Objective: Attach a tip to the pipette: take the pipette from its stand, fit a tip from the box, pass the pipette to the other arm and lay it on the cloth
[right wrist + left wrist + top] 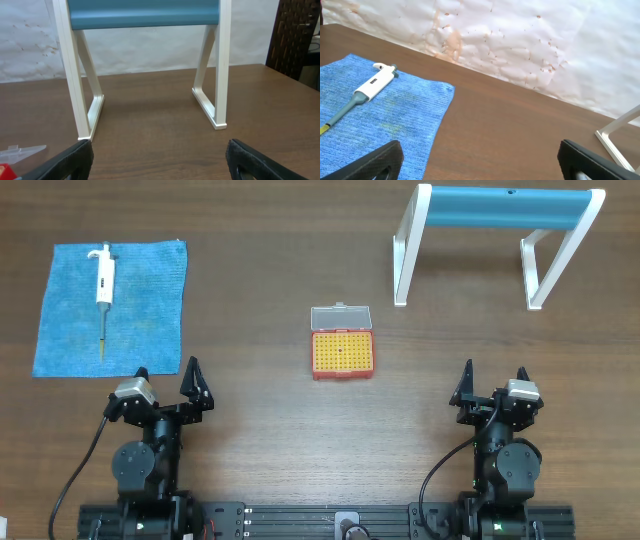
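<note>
Left hand [166, 368] and right hand [494, 367] hover spread; pipette [103, 277], seemingly tipped, lies on cloth [150, 315].

One pipette [103, 277], one cloth [150, 300], one tip box [316, 355], one stand [505, 207]. Two grippers: the left gripper [167, 372] and the right gripper [494, 372].

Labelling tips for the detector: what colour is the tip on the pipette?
Yellow. The tip on the pipette shows best in the top view.

Pipette [372, 85] tip end cut by edge, stand [145, 12] top cropped, tip box [6, 172] corner only
</note>
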